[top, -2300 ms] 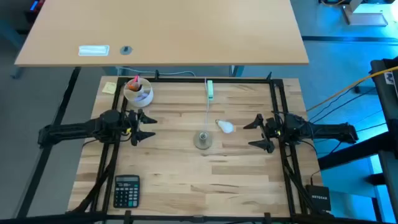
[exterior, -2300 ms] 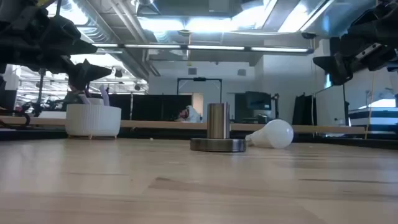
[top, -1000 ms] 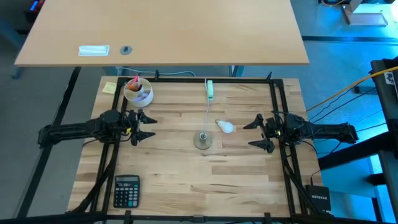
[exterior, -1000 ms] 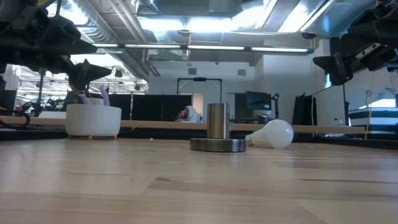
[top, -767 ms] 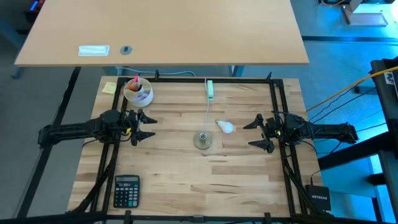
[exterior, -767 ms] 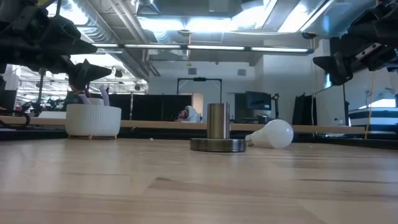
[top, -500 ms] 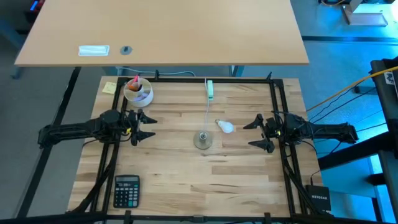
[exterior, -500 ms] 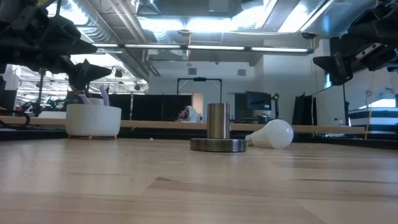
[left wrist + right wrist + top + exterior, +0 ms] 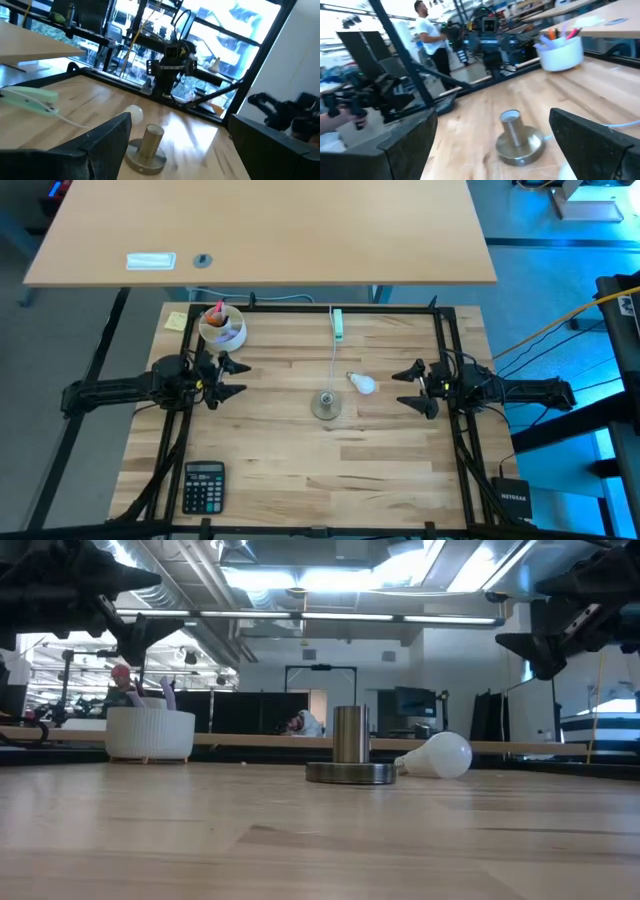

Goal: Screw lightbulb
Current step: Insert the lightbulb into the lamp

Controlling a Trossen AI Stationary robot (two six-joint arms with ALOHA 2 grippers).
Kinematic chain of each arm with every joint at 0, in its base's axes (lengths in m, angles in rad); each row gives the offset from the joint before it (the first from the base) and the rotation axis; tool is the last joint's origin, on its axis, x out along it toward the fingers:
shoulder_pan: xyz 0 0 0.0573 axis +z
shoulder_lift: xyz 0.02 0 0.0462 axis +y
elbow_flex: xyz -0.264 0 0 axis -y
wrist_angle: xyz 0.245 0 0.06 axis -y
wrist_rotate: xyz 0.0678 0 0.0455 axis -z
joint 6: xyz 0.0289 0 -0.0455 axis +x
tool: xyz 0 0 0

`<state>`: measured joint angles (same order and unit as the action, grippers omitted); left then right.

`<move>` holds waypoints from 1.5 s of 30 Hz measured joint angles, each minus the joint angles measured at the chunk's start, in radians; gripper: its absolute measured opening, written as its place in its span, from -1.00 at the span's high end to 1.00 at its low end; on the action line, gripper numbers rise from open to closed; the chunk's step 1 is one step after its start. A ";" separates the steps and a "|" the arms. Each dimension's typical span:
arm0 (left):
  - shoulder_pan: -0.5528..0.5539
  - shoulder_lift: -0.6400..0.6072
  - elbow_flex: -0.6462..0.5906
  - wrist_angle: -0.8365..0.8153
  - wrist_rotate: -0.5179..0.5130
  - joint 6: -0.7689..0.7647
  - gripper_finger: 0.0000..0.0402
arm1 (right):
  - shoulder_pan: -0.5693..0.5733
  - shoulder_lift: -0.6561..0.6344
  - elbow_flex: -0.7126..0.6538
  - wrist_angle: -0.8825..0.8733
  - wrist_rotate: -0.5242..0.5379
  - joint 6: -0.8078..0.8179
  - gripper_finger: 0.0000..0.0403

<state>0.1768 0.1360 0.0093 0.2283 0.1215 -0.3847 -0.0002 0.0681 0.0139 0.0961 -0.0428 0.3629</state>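
The white lightbulb lies on its side on the wooden table, just right of and beyond the round grey socket, which stands upright on its disc base. In the low view the lightbulb rests beside the socket. My left gripper hovers open at the table's left, pointing toward the socket. My right gripper hovers open at the right, pointing toward the socket. Neither has anything between its fingers.
A thin white cord runs from the socket to a green-and-white switch near the far edge. A white cup with pens stands far left, a calculator near left. Black frame rails border the table. A person stands beyond it.
My left gripper has tipped upward and risen a little, rolling slightly. My right gripper has rolled and swung slightly toward the far edge. Both stay open. The lightbulb and socket have not moved.
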 joint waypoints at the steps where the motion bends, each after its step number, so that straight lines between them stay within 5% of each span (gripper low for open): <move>1: 0.000 0.000 0.000 -0.004 0.000 -0.013 -0.62 | 0.000 0.000 0.000 -0.003 0.018 -0.010 -0.92; 9: 0.001 0.000 0.000 0.003 -0.060 -0.085 -0.62 | 0.000 0.000 0.000 -0.039 0.220 -0.055 -0.92; 29: 0.000 0.033 0.005 -0.010 -0.145 -0.008 -0.62 | -0.001 0.078 0.000 0.023 0.262 -0.055 -0.92; 34: 0.000 0.153 0.081 -0.006 -0.150 0.021 -0.62 | -0.001 0.217 0.027 0.119 0.262 -0.111 -0.92; 45: -0.029 0.632 0.387 -0.006 -0.118 0.233 -0.62 | 0.000 0.482 0.210 0.112 0.268 -0.132 -0.92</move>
<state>0.1482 0.7684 0.3966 0.2226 0.0031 -0.1515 -0.0006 0.5497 0.2239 0.2077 0.2252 0.2306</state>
